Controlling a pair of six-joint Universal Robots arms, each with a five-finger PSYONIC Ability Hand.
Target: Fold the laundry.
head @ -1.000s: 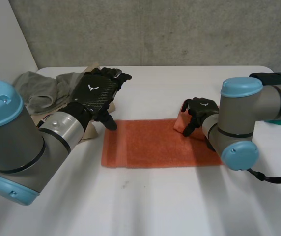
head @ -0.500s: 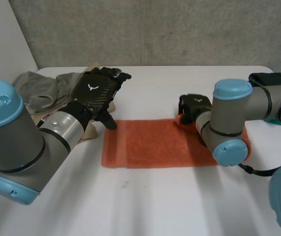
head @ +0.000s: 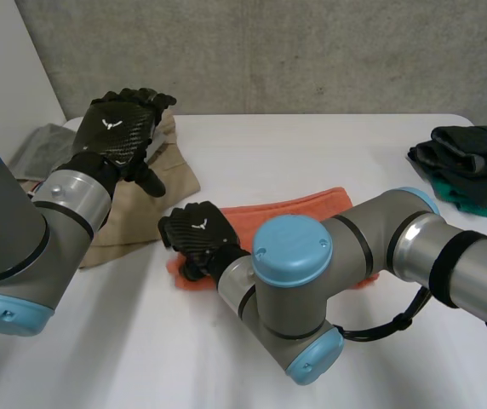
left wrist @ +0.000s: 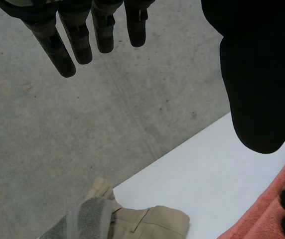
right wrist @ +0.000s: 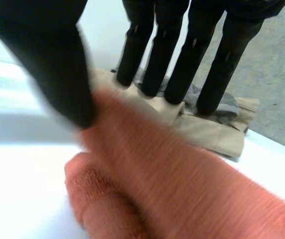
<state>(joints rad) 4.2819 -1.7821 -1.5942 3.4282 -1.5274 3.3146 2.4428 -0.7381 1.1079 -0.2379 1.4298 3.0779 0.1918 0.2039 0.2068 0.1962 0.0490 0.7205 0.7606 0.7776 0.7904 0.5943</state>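
An orange towel lies doubled over in the middle of the white table. My right hand is at the towel's left end, reaching across from the right. In the right wrist view the upper layer of the towel rises between the thumb and the fingers, which pinch its edge. My left hand hangs above the table at the back left, over a beige garment. It is open and holds nothing; its fingers are straight and well apart from the thumb. The towel's edge shows below it.
A beige garment lies left of the towel, with a grey garment behind it at the table's left edge. A pile of dark green and black clothes sits at the back right. My right arm spans the table's front.
My right hand has carried the towel's right end across to its left end, doubling the towel over. My left hand has risen a little from above the table near the towel's left corner and drawn back.
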